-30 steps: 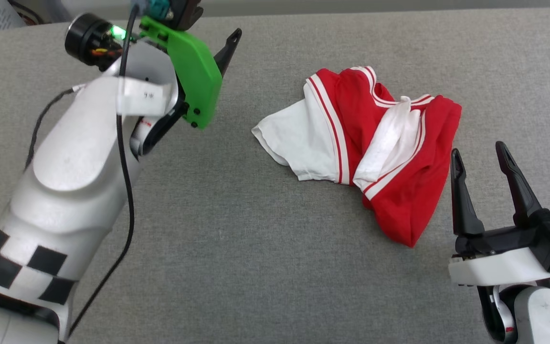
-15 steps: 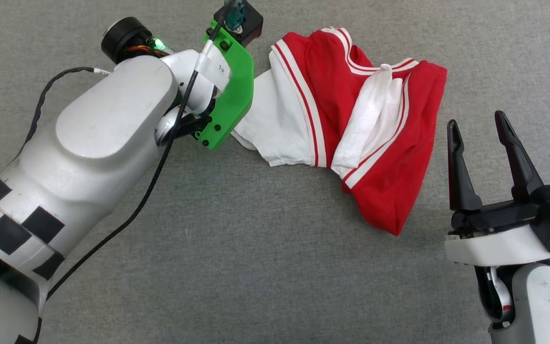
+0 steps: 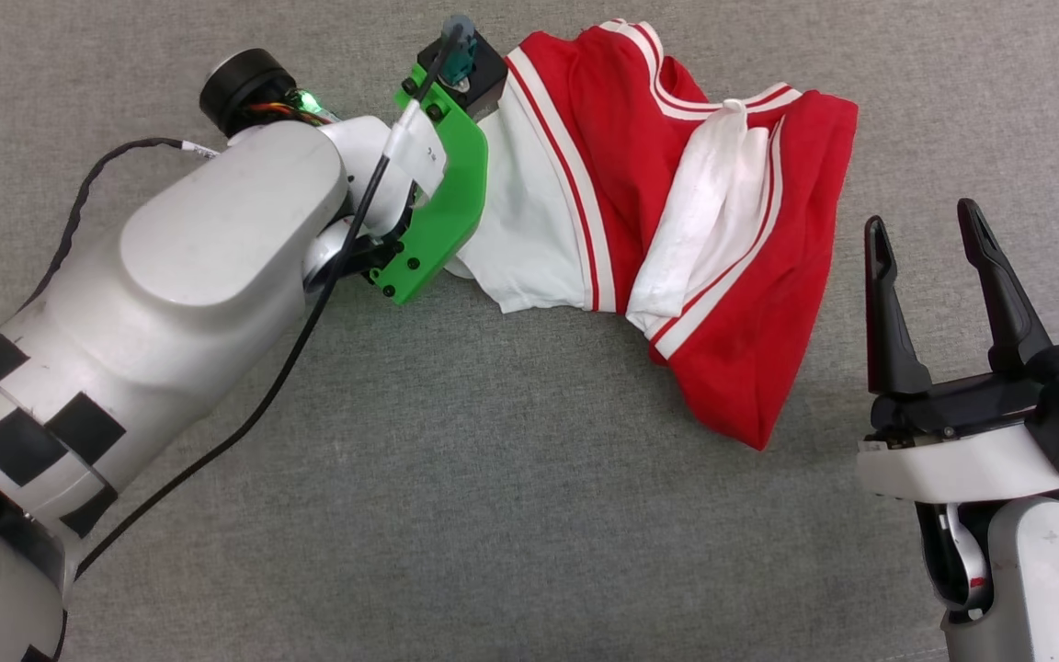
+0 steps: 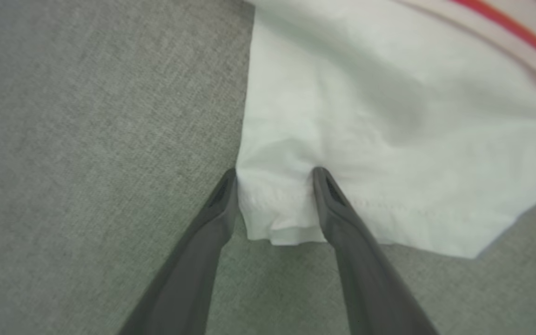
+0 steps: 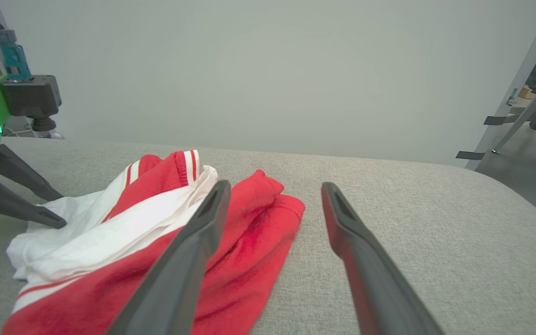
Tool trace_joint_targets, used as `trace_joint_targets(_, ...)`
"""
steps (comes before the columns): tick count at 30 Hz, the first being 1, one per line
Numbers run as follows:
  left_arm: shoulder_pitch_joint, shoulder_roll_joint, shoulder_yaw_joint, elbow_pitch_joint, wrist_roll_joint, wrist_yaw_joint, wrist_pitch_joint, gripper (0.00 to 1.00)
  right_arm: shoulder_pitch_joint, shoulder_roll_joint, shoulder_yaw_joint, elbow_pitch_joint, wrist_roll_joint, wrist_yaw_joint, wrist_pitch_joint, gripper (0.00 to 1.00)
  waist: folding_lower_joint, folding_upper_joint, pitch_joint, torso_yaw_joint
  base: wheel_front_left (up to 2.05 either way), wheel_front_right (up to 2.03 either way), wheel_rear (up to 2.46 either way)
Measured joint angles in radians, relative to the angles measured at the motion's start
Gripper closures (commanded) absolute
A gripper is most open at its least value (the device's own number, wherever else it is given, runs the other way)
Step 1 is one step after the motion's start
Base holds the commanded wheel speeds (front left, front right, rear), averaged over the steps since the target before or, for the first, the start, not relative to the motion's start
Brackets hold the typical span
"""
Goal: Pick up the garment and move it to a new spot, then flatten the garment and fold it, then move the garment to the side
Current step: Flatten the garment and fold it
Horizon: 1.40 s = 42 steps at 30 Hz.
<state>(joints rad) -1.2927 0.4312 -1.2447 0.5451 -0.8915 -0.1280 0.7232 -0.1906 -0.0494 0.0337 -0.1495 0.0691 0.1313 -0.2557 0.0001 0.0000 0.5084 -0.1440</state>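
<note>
The garment is a crumpled red T-shirt with white sleeves and striped seams, lying on the grey table. In the left wrist view its white sleeve lies flat, and my left gripper stands open with the sleeve's hem corner between its two fingers. From the head, the green wrist bracket covers those fingers at the sleeve's left edge. My right gripper is open and holds nothing, just right of the garment's red body, apart from it. The right wrist view also catches the left fingers pressing on the sleeve.
A black cable runs along my left forearm. The table's rounded far and right edges show in the right wrist view, with a metal frame leg and a chair base beyond. Bare grey cloth lies in front of the garment.
The head camera has tipped, shifting the whole picture. My left arm has swung right and down from apart to the white sleeve's edge. The right gripper has stayed open beside the garment.
</note>
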Motion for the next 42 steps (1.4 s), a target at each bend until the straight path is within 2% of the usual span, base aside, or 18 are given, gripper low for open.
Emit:
trace_joint_targets(7,0.041,0.015,-0.029,-0.01,0.012,0.0,-0.24,1.0,0.002,0.0,-0.001,0.004,-0.003,0.0,0.0,0.0,0.0,0.0,-0.044,0.019,0.0,0.0,0.0)
trace_joint_targets(14,0.097,0.116,0.035,-0.037,-0.045,0.001,-0.412,1.0,0.035,0.0,-0.014,0.005,-0.014,0.0,0.0,0.0,0.0,0.0,-0.102,0.066,0.0,0.0,0.0)
trace_joint_targets(18,0.158,0.184,0.057,-0.046,-0.081,0.021,-0.443,1.0,0.044,0.0,-0.014,0.004,-0.018,0.0,0.0,0.0,0.0,0.0,-0.126,0.1,0.0,0.0,0.0)
trace_joint_targets(24,0.286,0.265,0.072,-0.054,-0.143,0.078,-0.46,1.0,0.046,0.0,-0.013,0.004,-0.023,0.0,0.0,0.0,0.0,0.0,-0.155,0.14,0.0,0.0,0.0)
trace_joint_targets(27,0.34,0.287,0.075,-0.028,-0.166,0.09,-0.46,1.0,0.046,0.0,-0.011,0.004,-0.026,0.0,0.0,0.0,0.0,0.0,-0.161,0.147,0.0,0.0,0.0)
trace_joint_targets(32,0.39,0.28,0.08,0.021,-0.201,0.106,-0.486,1.0,0.048,0.0,-0.01,0.008,-0.032,0.0,0.0,0.0,-0.0001,0.0,-0.165,0.141,0.0,0.0,0.0)
trace_joint_targets(33,0.395,0.273,0.083,0.03,-0.202,0.111,-0.502,0.66,0.05,0.0,-0.011,0.007,-0.033,0.0,0.0,0.0,-0.0001,0.0,-0.169,0.141,0.0,0.0,0.0)
trace_joint_targets(34,0.402,0.263,0.087,0.038,-0.202,0.117,-0.526,0.0,0.051,0.0,-0.013,0.007,-0.036,0.0,0.0,0.0,-0.0001,0.0,-0.173,0.14,0.0,0.0,0.0)
trace_joint_targets(37,0.418,0.242,0.094,0.058,-0.19,0.146,-0.616,0.0,0.058,0.0,-0.021,0.004,-0.044,0.0,0.0,0.0,-0.0001,0.0,-0.19,0.142,0.0,0.0,0.0)
trace_joint_targets(42,0.432,0.21,0.146,0.062,-0.122,0.26,-0.881,0.0,0.06,-0.002,-0.039,-0.019,-0.077,0.0,0.0,0.0,-0.0001,0.0,-0.227,0.152,0.0,0.0,0.0)
